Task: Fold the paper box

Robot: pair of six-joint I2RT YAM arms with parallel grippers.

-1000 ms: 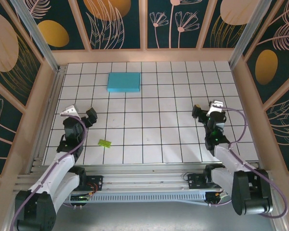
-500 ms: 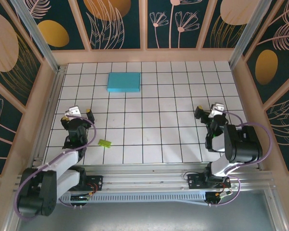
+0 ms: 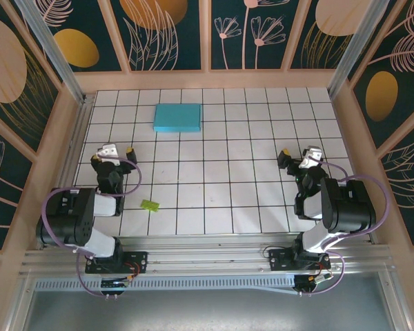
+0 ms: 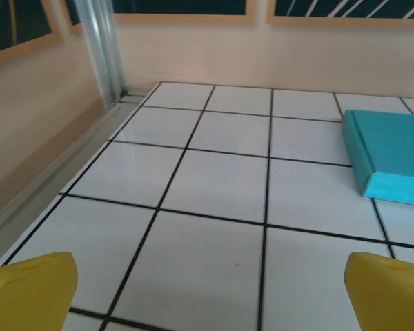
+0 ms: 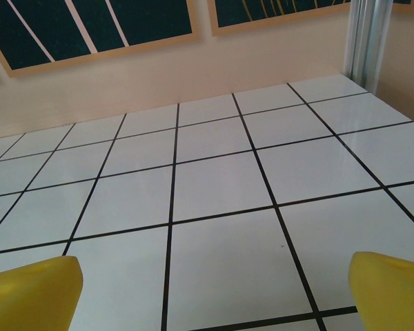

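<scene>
The paper box [image 3: 177, 117] lies flat at the back left of the tiled table, a closed turquoise rectangle about two tiles wide. The left wrist view has its near corner [image 4: 393, 157] at the right. My left gripper [image 3: 113, 153] hovers at the near left, a few tiles in front of the box, open, with only bare tile between its yellow fingertips [image 4: 29, 289]. My right gripper [image 3: 298, 156] sits at the near right, far from the box, also open over bare tile, its yellow fingertips [image 5: 393, 289] wide apart.
A tiny lime-green scrap [image 3: 150, 204] lies on the tiles just right of the left arm. Peach walls [image 3: 207, 79] with dark leaf panels enclose the table on three sides. A metal rail [image 3: 207, 258] runs along the near edge.
Both arms have lowered their grippers a little. Their grippers stay open. The box and the scrap have not moved.
</scene>
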